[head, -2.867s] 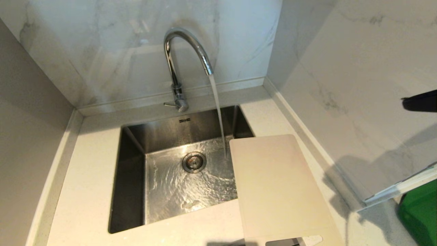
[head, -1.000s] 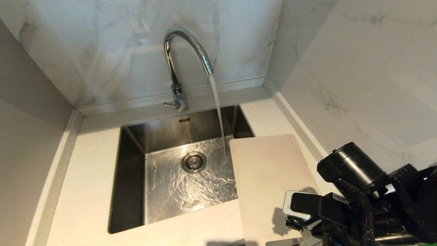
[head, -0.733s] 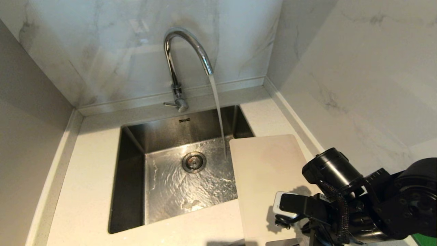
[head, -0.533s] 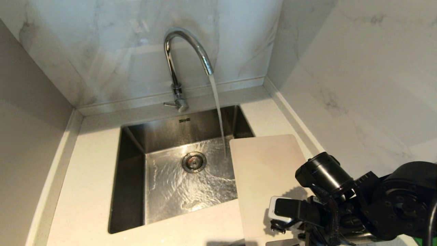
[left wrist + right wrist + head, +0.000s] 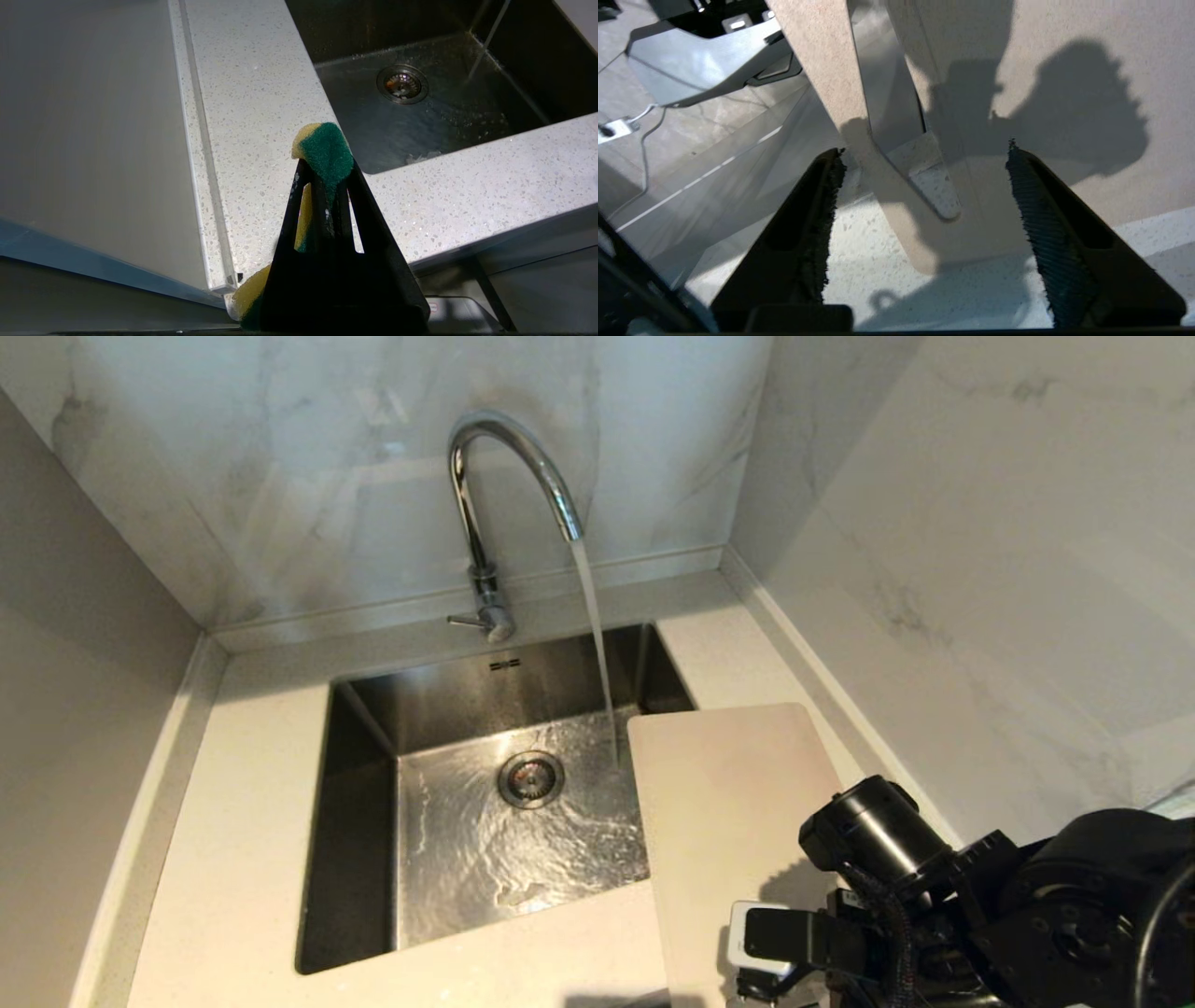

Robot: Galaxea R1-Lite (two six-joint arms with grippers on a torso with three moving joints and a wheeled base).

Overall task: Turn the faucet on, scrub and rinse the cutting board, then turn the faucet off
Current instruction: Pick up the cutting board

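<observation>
Advanced over cutting board [image 5: 738, 821]: right gripper [image 5: 924, 205], fingers spread above handle cutout; left gripper [image 5: 322, 186] pinching sponge [image 5: 327, 154].

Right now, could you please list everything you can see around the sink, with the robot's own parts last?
faucet: one, chrome, behind the sink, water running from its spout.
sink: one, steel, set in the countertop, drain in its floor.
cutting board: one, off-white, flat on the countertop right of the sink, its left edge overhanging the basin.
countertop: one, speckled white, around the sink.
walls: marble-look, behind and right of the sink.
sponge: one, yellow and green, pinched in the left gripper.
left gripper: one, black, shut on the sponge, near the sink's front left corner.
right gripper: one, black, fingers spread over the board's handle end.
</observation>
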